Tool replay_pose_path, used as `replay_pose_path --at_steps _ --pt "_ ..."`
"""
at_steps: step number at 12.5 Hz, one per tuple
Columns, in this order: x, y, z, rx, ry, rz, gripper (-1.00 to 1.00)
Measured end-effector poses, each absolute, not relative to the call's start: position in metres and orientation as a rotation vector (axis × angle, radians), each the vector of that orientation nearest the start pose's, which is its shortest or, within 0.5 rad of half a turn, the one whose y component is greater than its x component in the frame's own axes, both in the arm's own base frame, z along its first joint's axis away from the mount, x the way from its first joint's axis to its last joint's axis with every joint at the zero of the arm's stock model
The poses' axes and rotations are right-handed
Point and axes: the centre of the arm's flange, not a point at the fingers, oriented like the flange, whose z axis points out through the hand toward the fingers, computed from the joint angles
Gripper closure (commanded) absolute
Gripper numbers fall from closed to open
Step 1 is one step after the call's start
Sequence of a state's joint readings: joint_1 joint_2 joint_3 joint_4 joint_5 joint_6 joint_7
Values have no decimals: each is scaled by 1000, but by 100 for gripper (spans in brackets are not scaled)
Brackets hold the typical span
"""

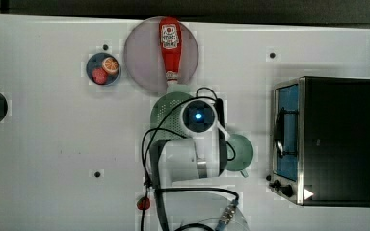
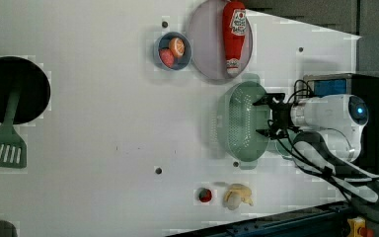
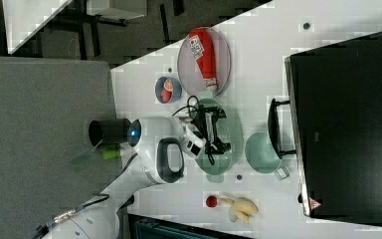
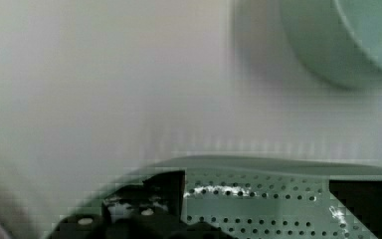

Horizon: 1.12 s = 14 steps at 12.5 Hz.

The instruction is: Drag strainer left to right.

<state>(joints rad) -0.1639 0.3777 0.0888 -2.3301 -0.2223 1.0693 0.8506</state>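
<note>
Surface: a flat white table [image 1: 53,144], matte, with small dark round marks spaced across it. In the right view, dark floor and a grey panel lie beyond the table's edge.

My claw [image 2: 268,116] hangs over the strainer [image 2: 240,123], its black fingers [image 2: 263,100] spread wide apart with nothing between them. In the wrist view the fingers stand just inside the strainer's [image 4: 258,199] near wall, one at each side.

The strainer is a pale mint-green plastic oblong basin with rounded ends and rows of tiny holes. It sits near the table's middle, just beside the grey plate [image 1: 144,62]. On that round, smooth plate lies a red ketchup bottle [image 1: 171,48] on its side.

In the top view, the solid round mint-green cup [image 1: 241,151] with a small handle stands to the right of the strainer, between it and the boxy black oven [image 1: 337,139] with its glass door and metal trim.

A small blue bowl [image 1: 103,69] holds two pieces of fruit. In the left view, a peeled banana [image 2: 238,195] and a small red fruit [image 2: 205,195] lie near the table's edge, and a black pan [image 2: 12,89] and a green slotted spatula [image 2: 2,148] rest well apart from the strainer.
</note>
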Motion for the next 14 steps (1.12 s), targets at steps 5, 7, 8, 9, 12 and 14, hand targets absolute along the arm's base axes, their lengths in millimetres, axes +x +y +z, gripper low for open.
replay_pose_path --at_steps 5,7,8,9,12,14 --pt "498 -80 161 -2298 2300 -25 -100" --pt "493 -84 159 -2284 2337 16 -100" --pt "491 -85 158 -2311 2315 18 -100" --pt "490 -84 160 -2340 2281 16 -100" --pt "499 -68 179 -2529 2058 30 -100" --pt "496 -59 224 -2694 1887 43 -100"
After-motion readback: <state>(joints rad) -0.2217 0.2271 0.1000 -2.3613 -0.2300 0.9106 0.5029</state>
